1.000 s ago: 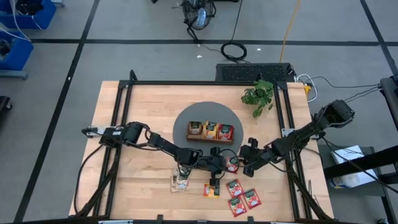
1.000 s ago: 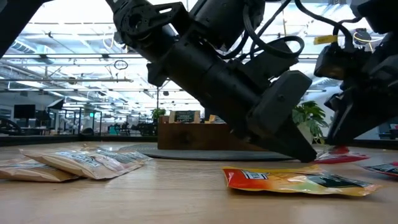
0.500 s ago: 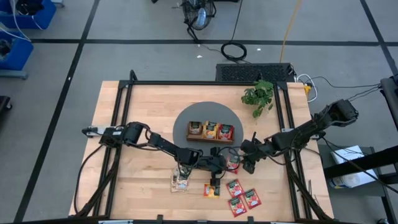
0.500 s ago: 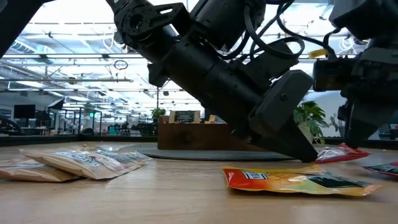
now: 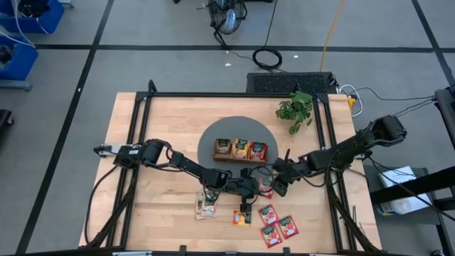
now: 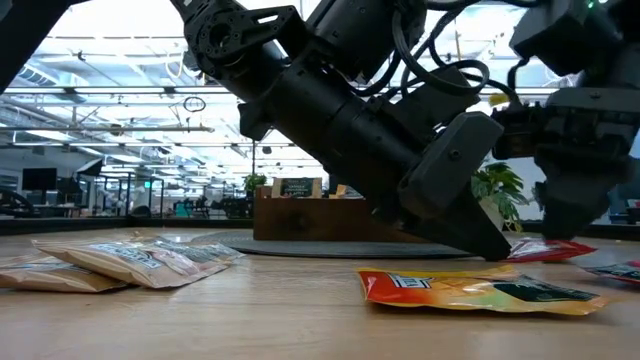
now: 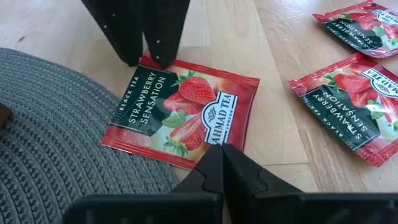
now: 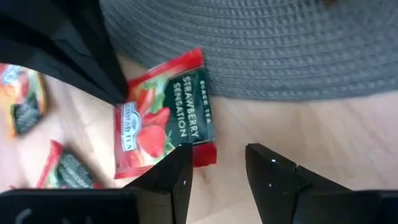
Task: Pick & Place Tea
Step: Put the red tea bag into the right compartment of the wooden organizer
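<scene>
- Your right gripper (image 5: 279,186) had mostly turned and tilted in place since a second earlier, just above the table by the strawberry sachet (image 7: 182,109) on the side opposite your left arm, and its fingers had spread wider on the way.
- Your left gripper (image 7: 222,149) had not shifted; its fingers were pressed together, tips down on one edge of that sachet, pinning it rather than holding it.
- In the right wrist view your right fingers (image 8: 177,174) stood apart with nothing between them, one tip just at the sachet's red edge.
- That red sachet lay flat, partly on the bare wood and partly over the rim of the grey round mat (image 5: 207,146), just beside the wooden tray (image 5: 240,158).
- You already had tea standing in all three tray compartments: a green-printed one, an orange one and a red one, as the high view showed.
- Left on the table (image 5: 163,128) were two cream sachets (image 6: 135,260) stacked near your left arm, one orange sachet (image 6: 480,290) in front, and three more red strawberry sachets (image 5: 276,225) near the front edge.
- By my reading you were partway through: several sachets were still loose, and the pinned one had not yet been lifted.
</scene>
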